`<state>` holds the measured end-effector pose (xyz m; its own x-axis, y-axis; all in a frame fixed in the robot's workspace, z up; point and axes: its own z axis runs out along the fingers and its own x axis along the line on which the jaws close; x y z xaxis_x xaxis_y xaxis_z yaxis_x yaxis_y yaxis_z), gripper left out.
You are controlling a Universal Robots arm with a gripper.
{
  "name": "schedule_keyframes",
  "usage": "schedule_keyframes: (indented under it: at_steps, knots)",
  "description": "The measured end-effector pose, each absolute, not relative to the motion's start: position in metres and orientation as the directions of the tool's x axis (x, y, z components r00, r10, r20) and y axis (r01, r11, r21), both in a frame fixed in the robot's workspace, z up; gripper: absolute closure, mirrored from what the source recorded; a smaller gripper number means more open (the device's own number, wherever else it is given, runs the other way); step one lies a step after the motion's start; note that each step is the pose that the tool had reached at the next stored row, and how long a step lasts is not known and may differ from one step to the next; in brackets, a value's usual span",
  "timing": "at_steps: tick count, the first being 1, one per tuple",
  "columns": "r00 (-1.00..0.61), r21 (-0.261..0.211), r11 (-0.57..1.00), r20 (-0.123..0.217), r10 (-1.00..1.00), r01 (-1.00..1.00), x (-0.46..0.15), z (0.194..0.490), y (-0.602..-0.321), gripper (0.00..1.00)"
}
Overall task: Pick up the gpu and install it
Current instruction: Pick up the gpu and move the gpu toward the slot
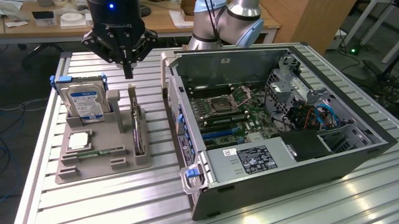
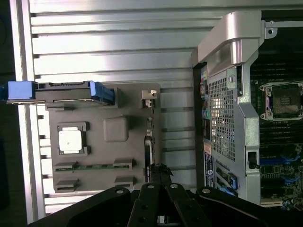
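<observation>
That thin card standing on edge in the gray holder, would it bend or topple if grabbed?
The gpu is probably stiff: it stands straight on edge without sagging. Being thin and tall, it would likely tip once out of the slots of the gray holder. Its thin board looks fragile, so a hard pinch seems risky.

A slatted aluminium table carries a grey holder tray and, to the exterior view's right of it, an open computer case. In the tray a hard drive with a blue-white label stands upright (blue rails run along its edges). A square processor chip lies flat in a recess nearer the camera, with a narrow green memory stick lying just in front of it. Inside the case are a green motherboard, its processor socket, a labelled power supply and blue cables.
</observation>
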<state>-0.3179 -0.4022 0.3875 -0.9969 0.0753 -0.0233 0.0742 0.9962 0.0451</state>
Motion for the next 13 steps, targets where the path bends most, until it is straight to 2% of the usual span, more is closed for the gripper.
schedule_keyframes:
  at_steps: [4, 5, 6, 7, 8, 9, 10, 13]
  knots:
    - [-0.997, 0.045, 0.996, -0.023, 0.075, 0.074, -0.3180, 0.3875, -0.4022, 0.89]
    - [-0.997, 0.045, 0.996, -0.023, 0.075, 0.074, -0.3180, 0.3875, -0.4022, 0.83]
    - [-0.997, 0.045, 0.996, -0.023, 0.075, 0.074, -0.3181, 0.3876, -0.4021, 0.83]
    - [-0.997, 0.045, 0.996, -0.023, 0.075, 0.074, -0.3181, 0.3875, -0.4022, 0.77]
    - [-0.997, 0.045, 0.996, -0.023, 0.075, 0.074, -0.3181, 0.3875, -0.4022, 0.77]
    - [-0.997, 0.045, 0.996, -0.023, 0.075, 0.074, -0.3181, 0.3876, -0.4022, 0.71]
    - [-0.997, 0.045, 0.996, -0.023, 0.075, 0.074, -0.3182, 0.3875, -0.4021, 0.71]
    - [-0.997, 0.045, 0.996, -0.023, 0.075, 0.074, -0.3182, 0.3875, -0.4021, 0.53]
